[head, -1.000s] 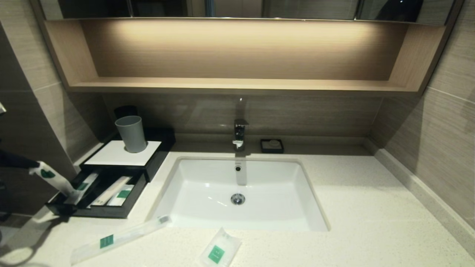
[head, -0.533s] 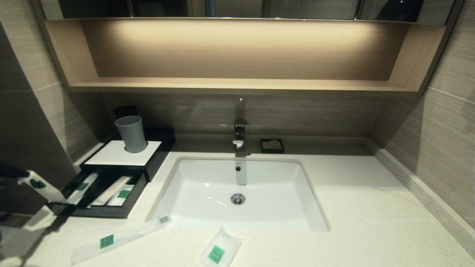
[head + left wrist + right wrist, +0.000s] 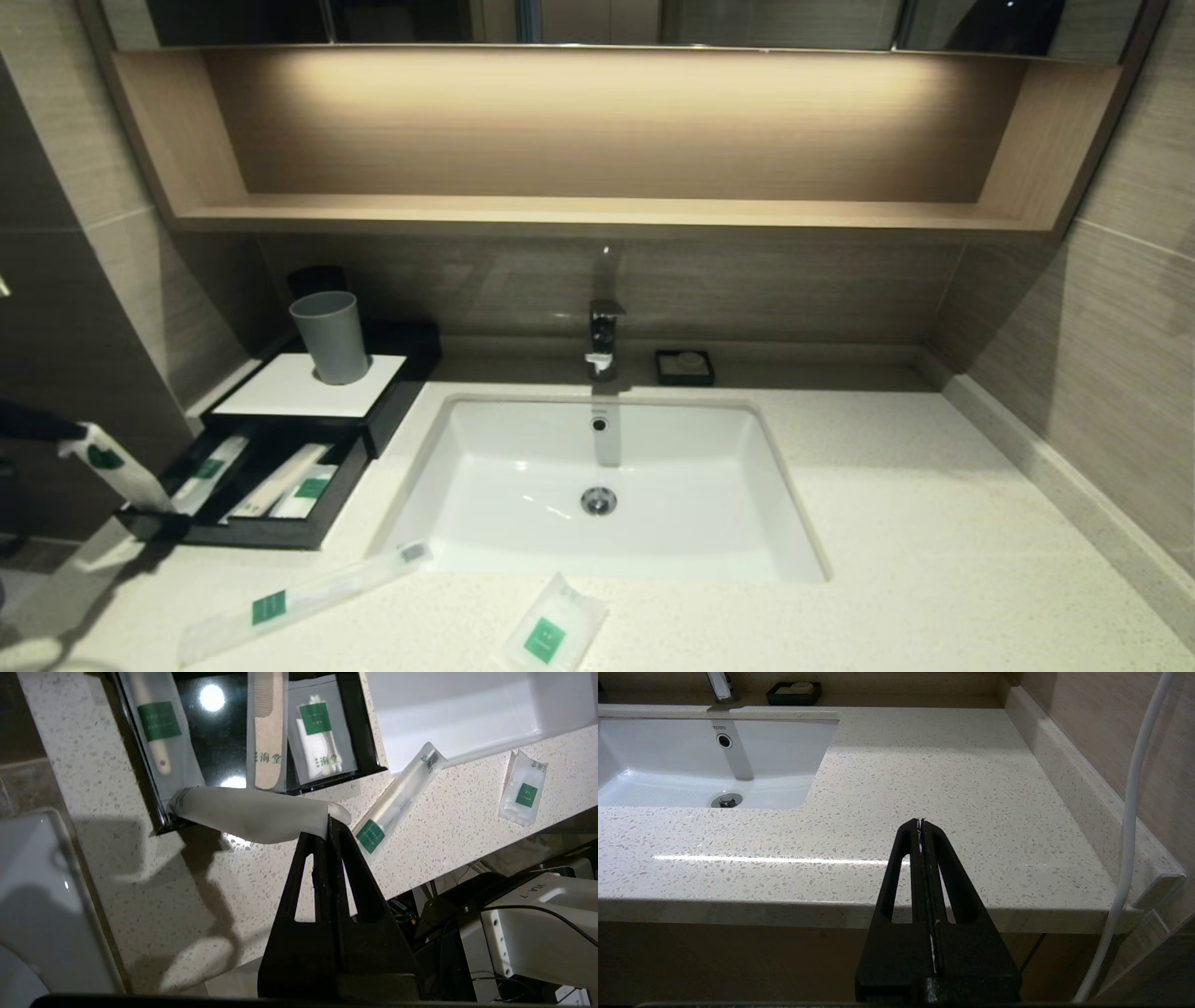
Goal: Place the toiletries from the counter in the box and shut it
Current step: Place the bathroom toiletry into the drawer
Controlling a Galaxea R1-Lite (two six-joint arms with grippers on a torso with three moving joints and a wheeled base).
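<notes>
While the left gripper [image 3: 328, 820] pinches one toothbrush packet [image 3: 247, 819] over the open drawer [image 3: 362, 728], another packet [image 3: 299, 597] lies on the counter [image 3: 934, 560]. Parked, the right gripper [image 3: 920, 822] is closed on nothing.

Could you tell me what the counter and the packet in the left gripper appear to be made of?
The counter looks like polished speckled stone or composite: cream with fine flecks and glossy reflections. The packet held by the left gripper looks like thin frosted plastic film: translucent and bending limply.
</notes>
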